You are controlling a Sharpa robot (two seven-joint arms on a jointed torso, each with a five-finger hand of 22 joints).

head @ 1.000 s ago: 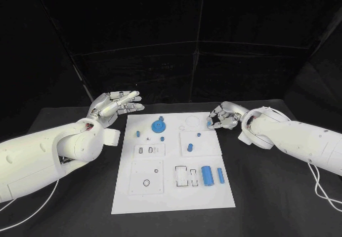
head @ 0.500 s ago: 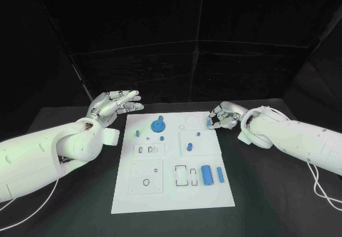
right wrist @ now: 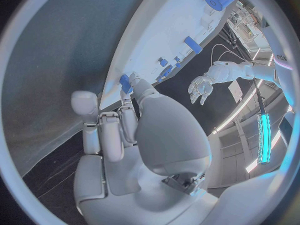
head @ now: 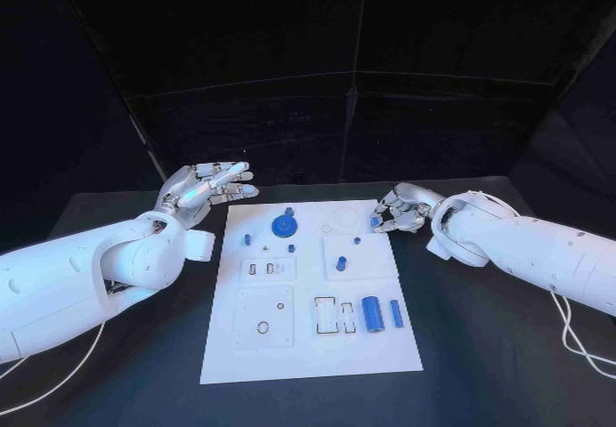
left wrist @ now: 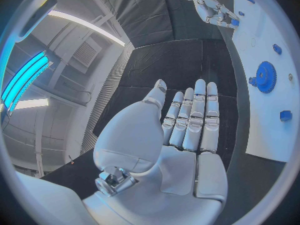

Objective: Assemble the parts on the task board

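Blue is the small peg (head: 377,221) that I see pinched at the fingertips of my right hand (head: 400,216); in the right wrist view it sits between the thumb and a finger (right wrist: 125,83), while the other fingers are curled beside it. This hand hovers at the far right edge of the white task board (head: 308,356), near the faint round recess (head: 346,216) at the far end of the board. I cannot tell if the peg already touches the board or is a little above it.

My left hand (head: 206,188) is raised beyond the far left corner of the board, with the fingers straight and side by side, the palm empty, holding nothing.

The relation that matters, in my judgement: the board lies to the robot's left of the pinching fingers, and the free sockets are just beside the peg, so the right hand is clearly the nearer one for the insertion. The long axis of the peg seems to run along the fingertips, but it is too small for me to be sure.

On the board stand the blue gear (head: 284,227) and a short blue pin (head: 342,262) in the middle; two blue cylinders (head: 372,314) lie nearer to me, their long axes running along the length of the board.
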